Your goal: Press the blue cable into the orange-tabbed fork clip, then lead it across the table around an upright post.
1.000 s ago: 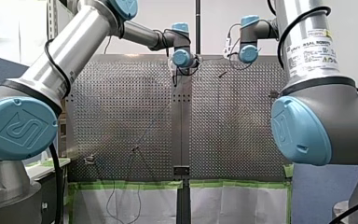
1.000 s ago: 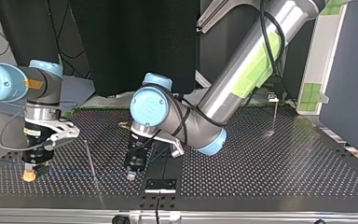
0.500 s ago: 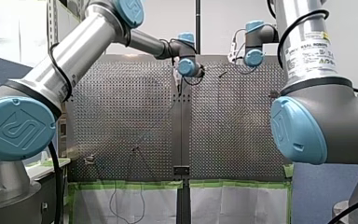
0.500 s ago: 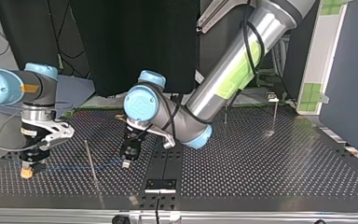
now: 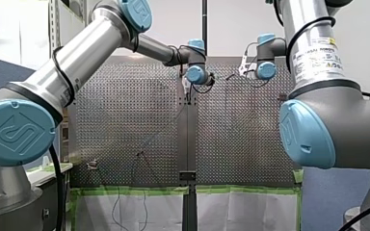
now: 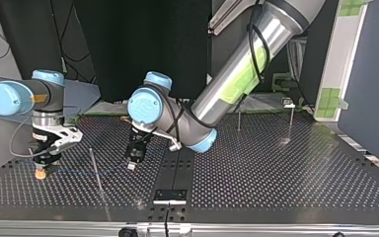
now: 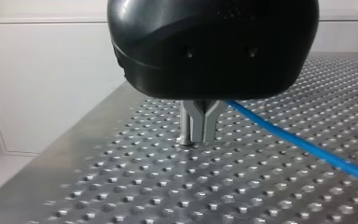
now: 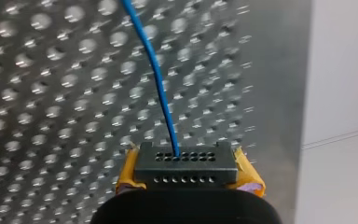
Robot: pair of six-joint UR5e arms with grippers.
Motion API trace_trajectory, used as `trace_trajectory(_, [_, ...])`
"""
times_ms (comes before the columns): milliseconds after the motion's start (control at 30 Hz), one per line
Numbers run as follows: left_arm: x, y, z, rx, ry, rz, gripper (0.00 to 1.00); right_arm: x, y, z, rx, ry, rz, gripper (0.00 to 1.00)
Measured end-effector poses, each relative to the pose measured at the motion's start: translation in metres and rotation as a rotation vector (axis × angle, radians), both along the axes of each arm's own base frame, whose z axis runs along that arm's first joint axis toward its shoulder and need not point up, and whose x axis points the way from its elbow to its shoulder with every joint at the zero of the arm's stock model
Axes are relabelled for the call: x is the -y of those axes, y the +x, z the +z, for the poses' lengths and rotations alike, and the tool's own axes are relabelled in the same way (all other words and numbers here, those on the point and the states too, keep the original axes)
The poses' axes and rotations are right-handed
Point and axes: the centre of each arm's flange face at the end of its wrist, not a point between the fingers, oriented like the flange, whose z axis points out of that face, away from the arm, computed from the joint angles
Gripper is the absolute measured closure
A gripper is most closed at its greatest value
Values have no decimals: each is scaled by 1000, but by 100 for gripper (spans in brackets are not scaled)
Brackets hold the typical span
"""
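Cable (image 7: 307, 147) disappears behind my left pincer (image 7: 198, 137) (housing blocks it).

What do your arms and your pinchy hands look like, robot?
Both my left arm and my right arm are shiny silver tubes with round light-blue caps at the joints and black cables running along them. My right arm carries a white label; my left has green tape. My left gripper is black with metal fingers; my right gripper has yellow pads.
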Motion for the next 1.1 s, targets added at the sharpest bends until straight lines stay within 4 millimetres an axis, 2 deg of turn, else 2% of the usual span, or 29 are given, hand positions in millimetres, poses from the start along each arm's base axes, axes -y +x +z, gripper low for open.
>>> trace_trajectory(167, [5, -1, -14, -14, 10, -1, 100, 4, -2, -18, -2, 29, 9, 100])
trace_trajectory(400, [7, -2, -17, -17, 9, 21, 97, 6, 0, -40, -14, 62, 37, 100])
trace_trajectory(467, [6, -2, -17, -17, 9, 24, 82, 4, 1, -47, -18, 70, 49, 100])
trace_trajectory(500, [6, -1, -17, -17, 8, 26, 82, 3, 1, -50, -20, 73, 55, 100])
trace_trajectory(533, [6, -1, -17, -17, 9, 27, 75, 2, 2, -54, -21, 76, 61, 100])
trace_trajectory(567, [6, -1, -18, -17, 9, 28, 63, 1, 2, -57, -21, 78, 65, 100])
trace_trajectory(600, [6, -1, -18, -18, 9, 29, 63, 0, 2, -60, -21, 79, 68, 100])
trace_trajectory(667, [6, -1, -18, -18, 9, 29, 50, -2, 2, -66, -21, 82, 74, 100])
trace_trajectory(700, [6, -2, -17, -18, 9, 30, 50, -2, 2, -70, -21, 83, 75, 100])
trace_trajectory(733, [6, -2, -18, -18, 10, 31, 45, -3, 2, -75, -23, 86, 77, 100])
trace_trajectory(933, [5, -2, -18, -20, 15, 38, 45, -3, 4, -109, -48, 119, 83, 100])
trace_trajectory(967, [5, -2, -18, -19, 15, 35, 41, -3, 4, -115, -53, 124, 83, 100])
trace_trajectory(1000, [6, -2, -18, -19, 15, 31, 41, -3, 4, -120, -57, 130, 84, 100])
trace_trajectory(1067, [6, -2, -18, -18, 14, 29, 29, -3, 3, -134, -63, 142, 86, 100])
trace_trajectory(1100, [6, -2, -18, -17, 12, 28, 29, -3, 3, -139, -64, 146, 86, 100])
